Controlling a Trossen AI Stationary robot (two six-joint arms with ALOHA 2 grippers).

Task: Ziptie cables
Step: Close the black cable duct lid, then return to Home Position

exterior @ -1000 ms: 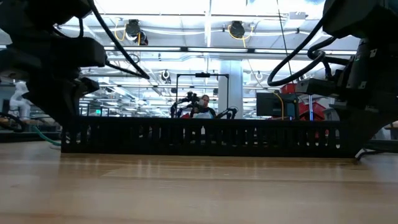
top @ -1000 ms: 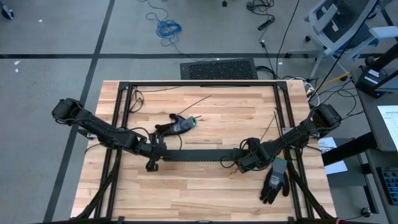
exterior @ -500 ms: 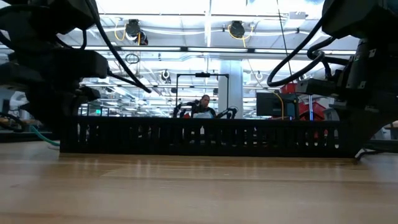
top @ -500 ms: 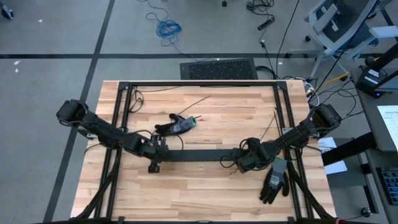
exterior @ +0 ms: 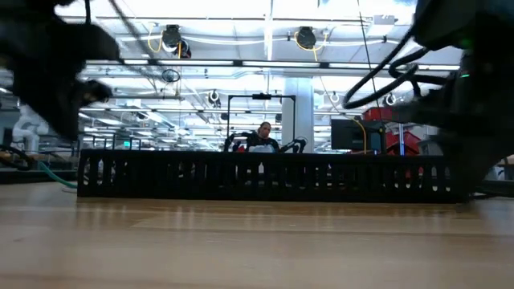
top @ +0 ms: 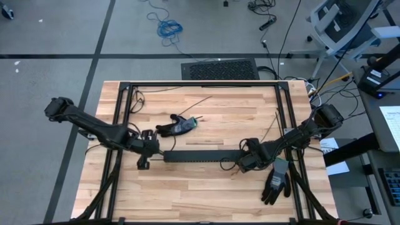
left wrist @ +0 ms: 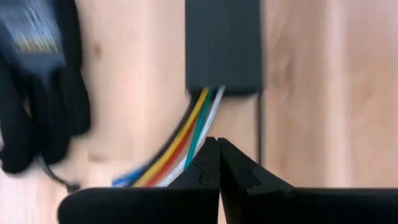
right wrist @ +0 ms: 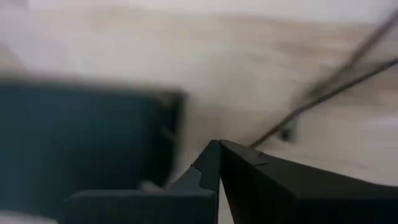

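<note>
The black slotted duct point(top: 201, 155) lies across the middle of the table, and the low view shows its slotted side point(exterior: 265, 177). The cables point(left wrist: 186, 140), yellow, red, green, white and blue, come out of the duct's left end point(left wrist: 224, 50) and lie on the wood. My left gripper point(top: 154, 154) point(left wrist: 217, 146) is shut, raised just off that end, with its tips over the cables. My right gripper point(top: 240, 164) point(right wrist: 219, 149) is shut and points down beside the duct's right end point(right wrist: 93, 130), with bare wood under its tips. My left gripper's shut fingertips point(left wrist: 208, 162) stand right at the green and white cables point(left wrist: 198, 134), a little out from the duct's left end. The fingers come from above, slanting down. I cannot tell whether they touch the cables.
One black glove point(top: 178, 127) lies just beyond the duct's left end, and another point(top: 275, 181) lies near the right front. Thin black strands point(right wrist: 323, 93) lie on the wood by my right gripper. A black frame point(top: 200, 84) rims the table.
My left gripper has risen and drawn back toward the table's left edge, away from the duct's left end, staying shut. The duct has kept its place. My right gripper has stayed by the duct's right end and rolled a little about its own axis.
</note>
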